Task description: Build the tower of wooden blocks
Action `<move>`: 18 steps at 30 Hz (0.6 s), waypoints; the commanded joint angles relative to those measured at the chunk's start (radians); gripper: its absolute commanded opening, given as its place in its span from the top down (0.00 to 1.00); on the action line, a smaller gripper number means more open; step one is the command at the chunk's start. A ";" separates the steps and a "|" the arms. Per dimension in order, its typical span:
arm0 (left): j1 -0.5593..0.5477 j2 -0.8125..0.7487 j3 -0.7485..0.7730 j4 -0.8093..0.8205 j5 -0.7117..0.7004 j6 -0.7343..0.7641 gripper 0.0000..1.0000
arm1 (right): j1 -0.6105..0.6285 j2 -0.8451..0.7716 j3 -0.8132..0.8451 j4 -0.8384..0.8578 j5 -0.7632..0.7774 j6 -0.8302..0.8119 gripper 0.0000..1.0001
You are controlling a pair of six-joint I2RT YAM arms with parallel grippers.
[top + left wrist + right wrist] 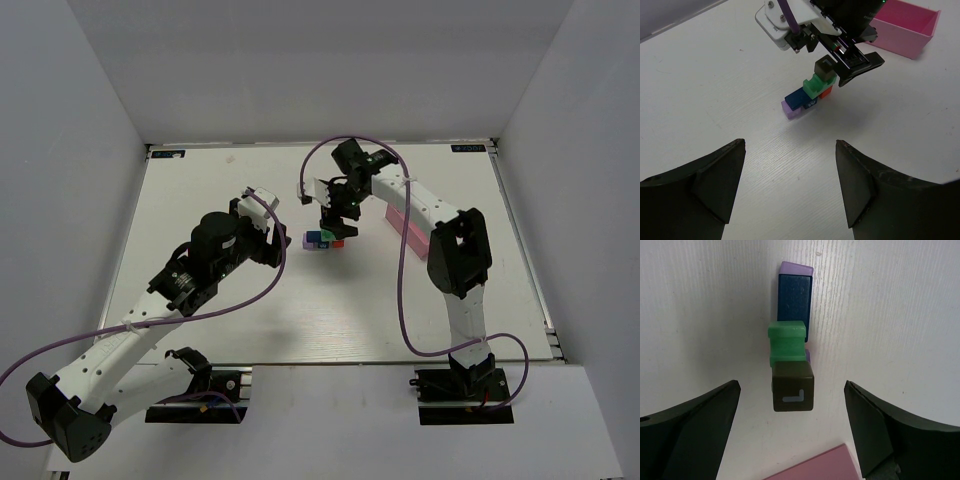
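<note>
Nearest the bases, the left gripper (790, 150) is held high over the white table (700, 80), short of the blocks. Its jaws are spread wide and nothing is caught between them.

Further out, near the middle of the table, the wood block tower (810, 92) is seen as a small stepped cluster. A lilac block (791, 110) lies lowest, at the near end. A dark blue brick (797, 97) is laid over it, and a white mark can be made out on one blue face. A red-orange block (826, 92) is tucked in at the far side, low down. A green block (815, 86) is set on top, and it is capped at its far end by a dark olive-brown cube (792, 386) with a white L-shaped mark on its upper face.

The right gripper (791, 385) is poised directly above that cube. Its jaws are parted wide, with a clear gap on either side of the cube, so nothing is gripped.

Beyond and to the right, a pink tray (910, 27) is seen on the table.
</note>
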 commanded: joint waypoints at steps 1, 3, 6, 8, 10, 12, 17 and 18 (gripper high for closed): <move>0.005 -0.023 -0.001 0.011 -0.005 0.004 0.18 | 0.008 -0.041 -0.024 0.036 -0.008 0.007 0.10; 0.005 -0.023 -0.001 0.011 -0.005 0.004 0.18 | 0.005 -0.044 -0.027 0.039 -0.011 0.009 0.10; 0.005 -0.023 -0.001 0.011 -0.014 0.004 0.18 | 0.003 -0.061 -0.033 0.045 -0.016 0.016 0.10; 0.005 -0.023 -0.001 0.011 -0.014 0.004 0.18 | -0.002 -0.098 -0.044 0.048 -0.016 0.030 0.10; 0.005 -0.023 -0.001 0.011 -0.014 0.004 0.18 | -0.003 -0.147 -0.088 0.074 -0.019 0.051 0.10; 0.005 -0.033 -0.001 0.011 -0.014 0.004 0.18 | -0.005 -0.232 -0.141 0.114 -0.013 0.064 0.10; 0.005 -0.055 -0.010 0.011 -0.033 0.004 0.18 | -0.008 -0.429 -0.344 0.306 0.045 0.166 0.10; 0.005 -0.067 -0.020 0.011 -0.033 0.004 0.18 | -0.011 -0.476 -0.372 0.332 0.093 0.224 0.10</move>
